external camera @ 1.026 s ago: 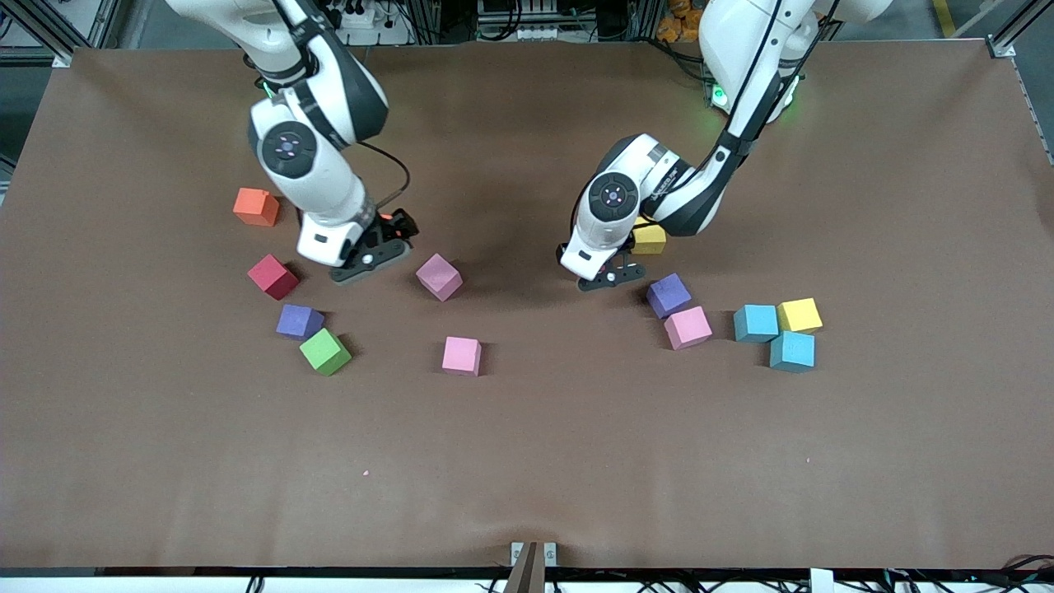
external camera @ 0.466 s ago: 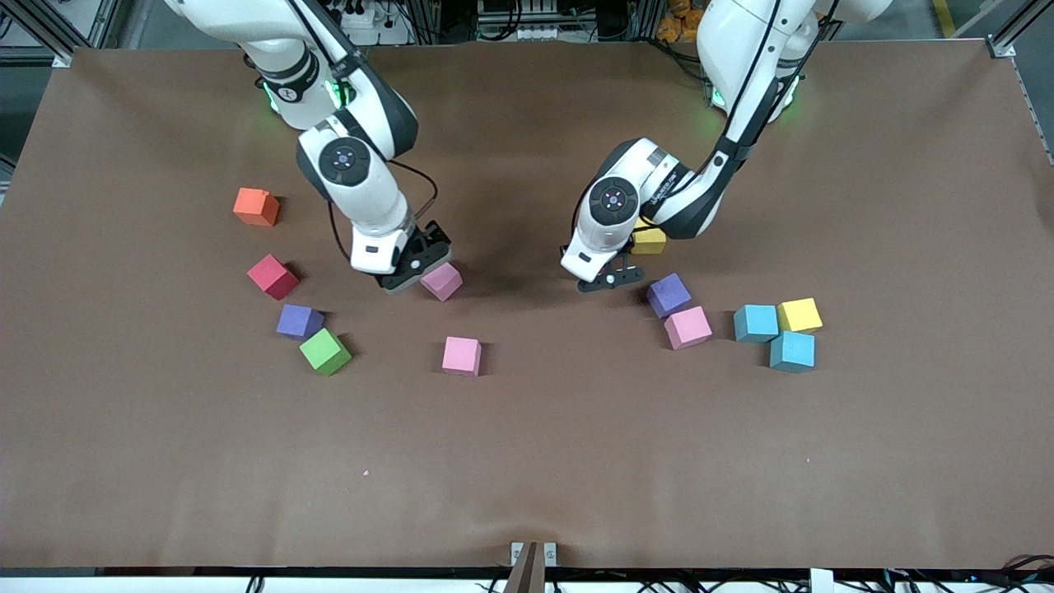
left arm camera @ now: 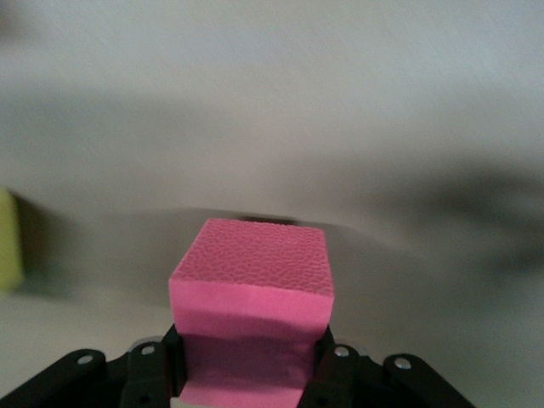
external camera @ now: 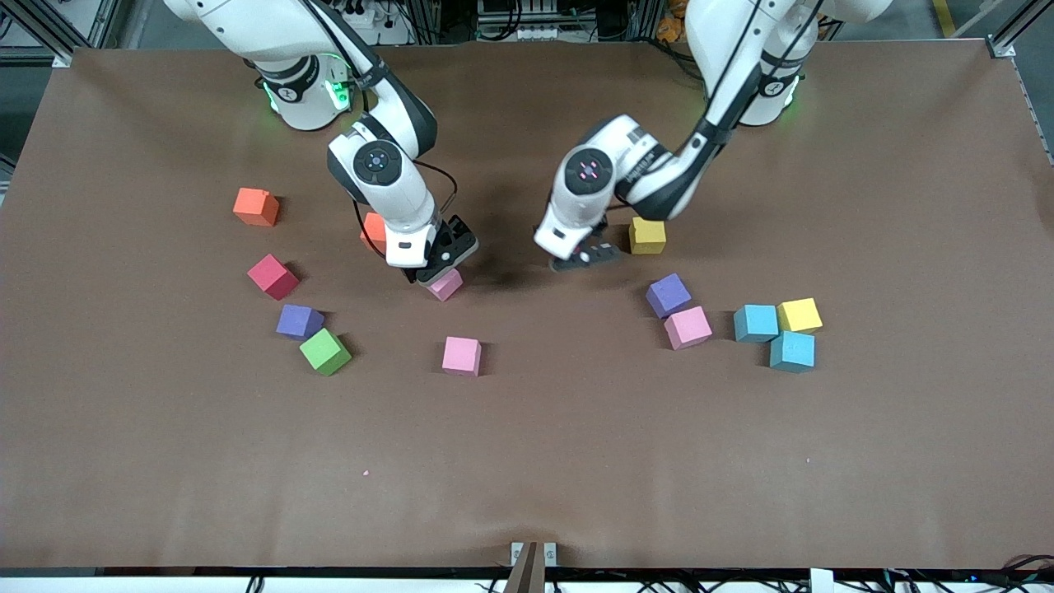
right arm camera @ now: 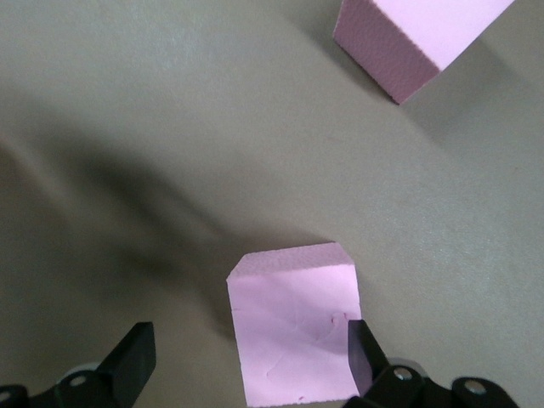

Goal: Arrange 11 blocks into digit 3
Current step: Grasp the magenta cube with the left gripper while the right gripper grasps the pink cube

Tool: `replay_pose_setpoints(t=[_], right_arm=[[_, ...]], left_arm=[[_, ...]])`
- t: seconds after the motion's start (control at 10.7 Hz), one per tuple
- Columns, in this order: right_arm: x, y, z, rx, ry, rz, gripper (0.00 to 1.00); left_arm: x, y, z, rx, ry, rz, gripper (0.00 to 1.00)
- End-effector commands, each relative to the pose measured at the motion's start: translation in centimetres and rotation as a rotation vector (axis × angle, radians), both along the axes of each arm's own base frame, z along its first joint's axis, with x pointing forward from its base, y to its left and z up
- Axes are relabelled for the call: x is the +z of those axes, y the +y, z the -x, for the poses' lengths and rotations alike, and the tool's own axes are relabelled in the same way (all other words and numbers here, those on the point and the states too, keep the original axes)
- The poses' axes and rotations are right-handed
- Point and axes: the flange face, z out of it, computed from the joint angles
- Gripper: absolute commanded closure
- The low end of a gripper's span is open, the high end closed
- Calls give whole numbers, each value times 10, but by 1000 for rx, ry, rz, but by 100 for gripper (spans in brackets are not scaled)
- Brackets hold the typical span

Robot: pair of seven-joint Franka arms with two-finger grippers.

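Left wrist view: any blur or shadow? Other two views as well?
Left wrist view: the pink block gripped in the left claw is sharp; the table and a yellow block look smeared. Right wrist view: crisp, with a soft shadow beside the pale pink block inside the open right claw. Front view: even light, dark shadow between the claws.

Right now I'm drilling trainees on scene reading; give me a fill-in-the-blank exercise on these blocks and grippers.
The left gripper is ___ on its held pink block. The right gripper's fingers stand ___ around the tabletop pink block. The green block lies beside a block coloured ___.
Missing: shut; open; purple.
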Motion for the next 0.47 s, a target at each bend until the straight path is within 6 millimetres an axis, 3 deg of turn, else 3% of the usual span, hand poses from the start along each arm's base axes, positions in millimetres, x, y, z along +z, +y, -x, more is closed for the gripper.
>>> replay_pose_setpoints(t=[0.0,0.19,0.37], right_arm=[[-6,-4,3,41,-21,21,0],[-12,-8,2,54,-28,26,0],[-20,-11,-1,63,-43,20,0]], left_arm=[[17,-33,58,-79,13,25,90],[13,-57,101,-208,-12,14,91],[-4,-68,121,-253,-12,17,92]])
